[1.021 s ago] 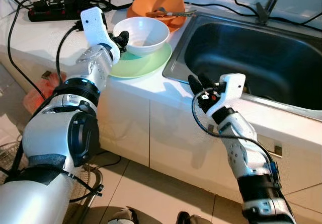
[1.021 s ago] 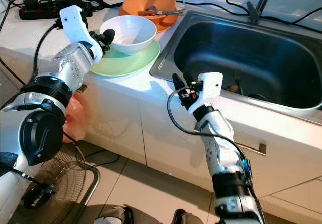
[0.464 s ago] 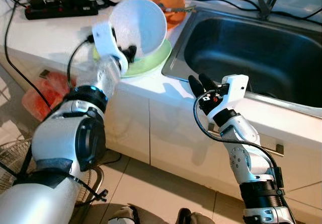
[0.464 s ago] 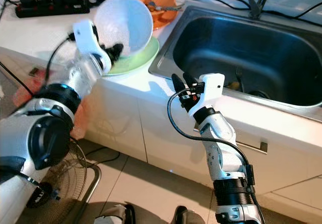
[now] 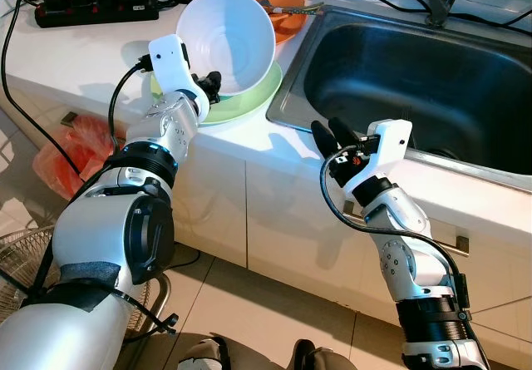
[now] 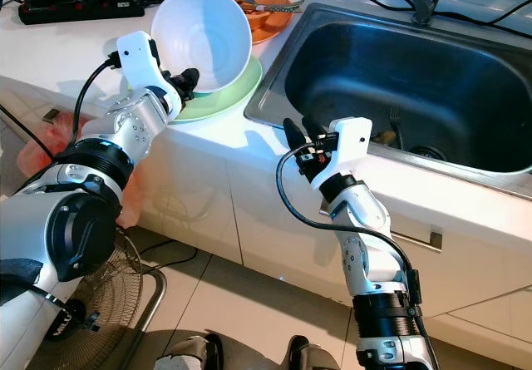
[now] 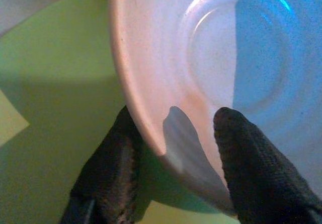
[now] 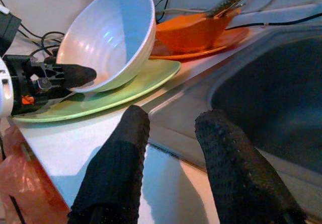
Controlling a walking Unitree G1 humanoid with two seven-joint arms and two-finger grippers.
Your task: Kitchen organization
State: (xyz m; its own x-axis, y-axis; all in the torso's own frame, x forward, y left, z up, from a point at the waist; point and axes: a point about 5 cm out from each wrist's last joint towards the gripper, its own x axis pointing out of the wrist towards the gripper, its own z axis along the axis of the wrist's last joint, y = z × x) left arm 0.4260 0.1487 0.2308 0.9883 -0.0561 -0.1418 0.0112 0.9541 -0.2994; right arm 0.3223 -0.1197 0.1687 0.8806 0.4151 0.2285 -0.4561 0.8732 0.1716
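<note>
Bench is white, with the steel sink set into its right part. Green plate sits at the front edge just left of the sink, orange dish behind it toward the back edge. White bowl is tipped up on its side over the green plate, opening facing the camera. Left end effector is open around the bowl's lower rim, one finger inside, one outside, per the left wrist view. Right end effector hovers at the front edge by the sink's near-left corner, fingers parted, holding nothing. Likely step: lift the bowl off the plate. Rim pinch will be thin, so move slowly, keep the wrist steady, and clear the plate edge before swinging. Hard to tell: whether the bowl's underside touches the plate; what the utensils in the orange dish are; the sink's right end is cut off.
</note>
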